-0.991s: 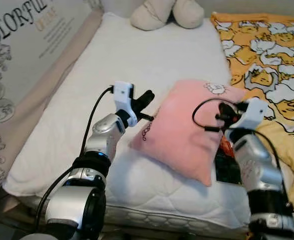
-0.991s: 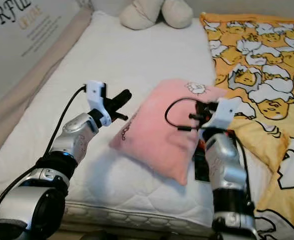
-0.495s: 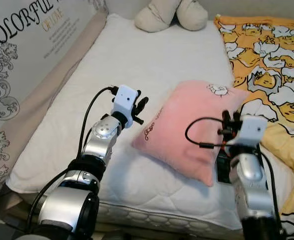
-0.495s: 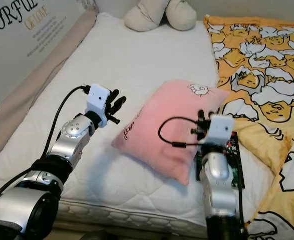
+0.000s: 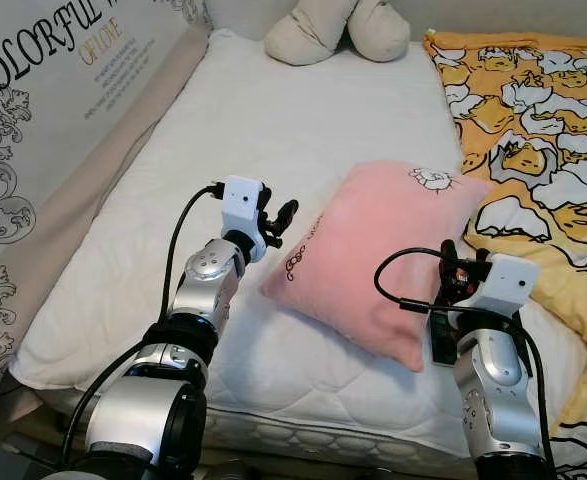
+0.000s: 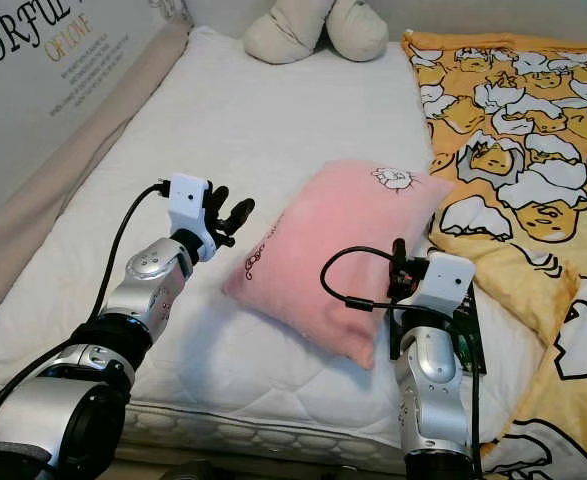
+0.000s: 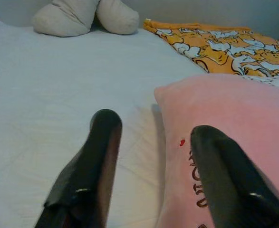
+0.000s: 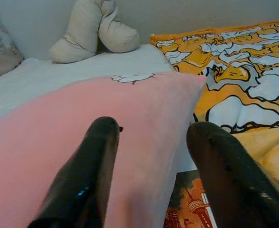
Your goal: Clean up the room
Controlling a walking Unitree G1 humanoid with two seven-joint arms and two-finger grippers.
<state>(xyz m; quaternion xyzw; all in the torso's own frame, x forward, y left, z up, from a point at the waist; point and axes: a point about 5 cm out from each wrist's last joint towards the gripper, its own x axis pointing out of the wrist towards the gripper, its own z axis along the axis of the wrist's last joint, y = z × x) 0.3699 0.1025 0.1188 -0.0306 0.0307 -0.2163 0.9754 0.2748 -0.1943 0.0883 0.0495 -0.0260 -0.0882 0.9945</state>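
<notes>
Both claws spread, empty — left claw point(image 5: 278, 218) and right claw point(image 5: 449, 285) flank pink pillow point(image 5: 373, 255) on bed point(image 5: 273, 120), likely set for two-sided lift.

Lettering on the wall panel and the pink pillow

The wall panel point(image 5: 43, 110), at 10 o'clock from the bed, carries large dark capitals reading "COLORFUL", cut off at the frame's top edge, with smaller gold words "OF LOVE" beneath; the fine lines under those are too small to read. The pink pillow point(image 5: 373, 255) has dark red script along its 9 o'clock edge, illegible.
</notes>
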